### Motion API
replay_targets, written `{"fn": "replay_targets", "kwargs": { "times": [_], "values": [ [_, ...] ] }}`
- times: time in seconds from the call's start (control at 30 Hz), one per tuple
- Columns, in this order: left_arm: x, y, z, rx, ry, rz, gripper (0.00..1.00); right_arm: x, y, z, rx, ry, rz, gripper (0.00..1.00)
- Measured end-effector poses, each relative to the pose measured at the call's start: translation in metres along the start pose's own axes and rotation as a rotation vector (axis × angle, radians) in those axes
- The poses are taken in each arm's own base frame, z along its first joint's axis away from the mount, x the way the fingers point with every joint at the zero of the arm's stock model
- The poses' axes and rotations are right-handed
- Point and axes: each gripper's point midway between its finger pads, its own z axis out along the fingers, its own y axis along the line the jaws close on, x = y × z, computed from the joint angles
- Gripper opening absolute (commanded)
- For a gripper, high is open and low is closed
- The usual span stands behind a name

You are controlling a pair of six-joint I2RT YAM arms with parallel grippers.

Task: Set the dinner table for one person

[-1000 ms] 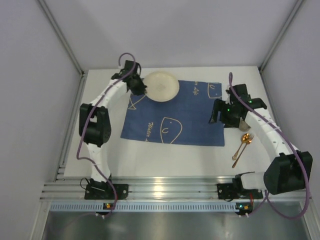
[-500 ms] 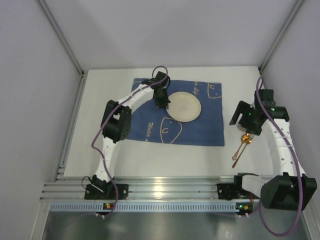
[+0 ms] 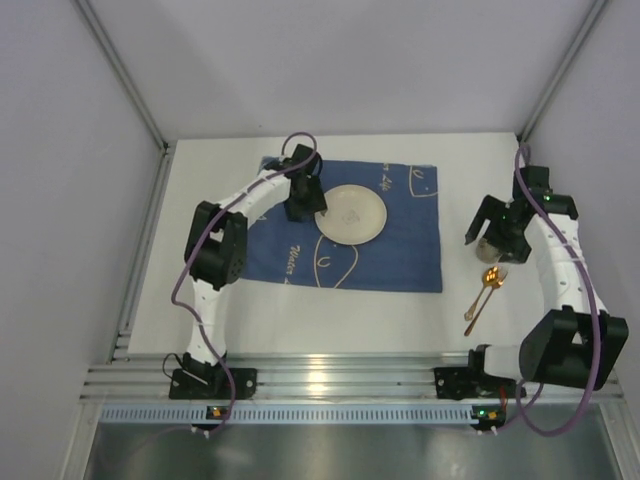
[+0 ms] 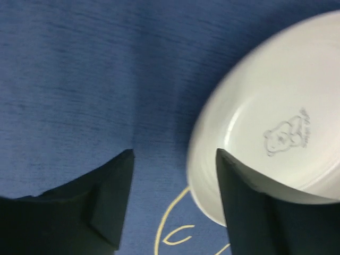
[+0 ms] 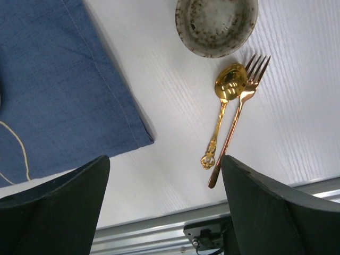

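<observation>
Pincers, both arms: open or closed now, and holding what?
Left pincer: open, holding nothing.
Right pincer: open, holding nothing.

You're looking at a matt white counter (image 5: 175, 95), a blue woven cloth mat (image 4: 79, 79), a glossy white plate (image 4: 276, 133) and a speckled glazed bowl (image 5: 217, 24). The spoon (image 5: 230, 85) and fork (image 5: 235, 125) are gleaming as polished golden metal.

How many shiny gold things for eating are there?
2. A gold spoon and a fork lie side by side on the white table, right of the blue mat, beside the small speckled bowl. More could hide under the arms.
</observation>
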Motion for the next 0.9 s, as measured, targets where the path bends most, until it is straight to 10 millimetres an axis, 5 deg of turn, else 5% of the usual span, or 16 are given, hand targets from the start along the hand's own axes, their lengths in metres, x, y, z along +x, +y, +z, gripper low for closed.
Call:
{"fn": "replay_targets", "kwargs": {
  "times": [0.13,0.27,0.37,0.47,0.6,0.9],
  "values": [
    [-0.013,0.036,0.004,-0.036,0.014,-0.075,0.74,-0.019,-0.003,0.007,0.017,0.007,0.031,0.86],
    [-0.049,0.088,0.0,-0.065,-0.015,-0.194,0.7,-0.039,-0.004,0.022,0.029,0.025,0.055,0.83],
    [-0.07,0.131,-0.007,-0.097,-0.04,-0.269,0.66,-0.046,-0.001,0.043,0.028,0.053,0.059,0.81],
    [-0.069,0.163,-0.008,-0.128,-0.034,-0.312,0.66,-0.045,0.001,0.069,0.03,0.107,0.069,0.79],
    [-0.034,0.172,-0.003,-0.133,0.042,-0.302,0.64,-0.04,-0.001,0.102,0.049,0.166,0.082,0.79],
    [-0.001,0.162,-0.012,-0.085,0.081,-0.264,0.55,-0.044,-0.002,0.141,0.085,0.207,0.074,0.72]
  ]
}}
